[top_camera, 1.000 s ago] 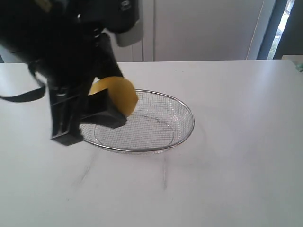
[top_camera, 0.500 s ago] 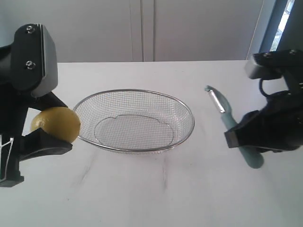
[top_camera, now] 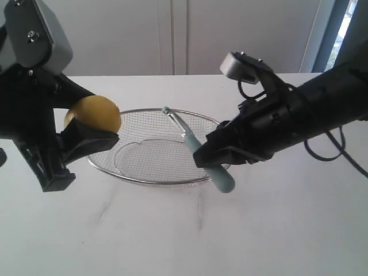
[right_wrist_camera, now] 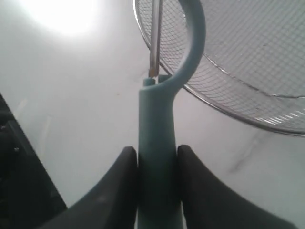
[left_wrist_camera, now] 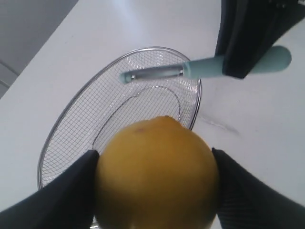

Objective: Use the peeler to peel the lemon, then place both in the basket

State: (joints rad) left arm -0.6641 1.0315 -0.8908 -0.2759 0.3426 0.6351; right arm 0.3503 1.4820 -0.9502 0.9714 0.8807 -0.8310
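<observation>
Above the middle of the bench (top_camera: 259, 230), by the basket (top_camera: 138, 111), our left gripper (top_camera: 86, 123) clamps the lemon (top_camera: 95, 112) and our right gripper (top_camera: 210, 158) clamps the peeler (top_camera: 187, 135) — no peeled patch shows, and neither is in the basket yet.

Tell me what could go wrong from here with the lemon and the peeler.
1. The left gripper pinches the lemon only at its sides; the peeler's push could twist it out.
2. The right gripper holds the peeler by its handle, so it may pivot off the skin.
3. The peeler hangs over the basket; a low stroke could snag the mesh.
</observation>
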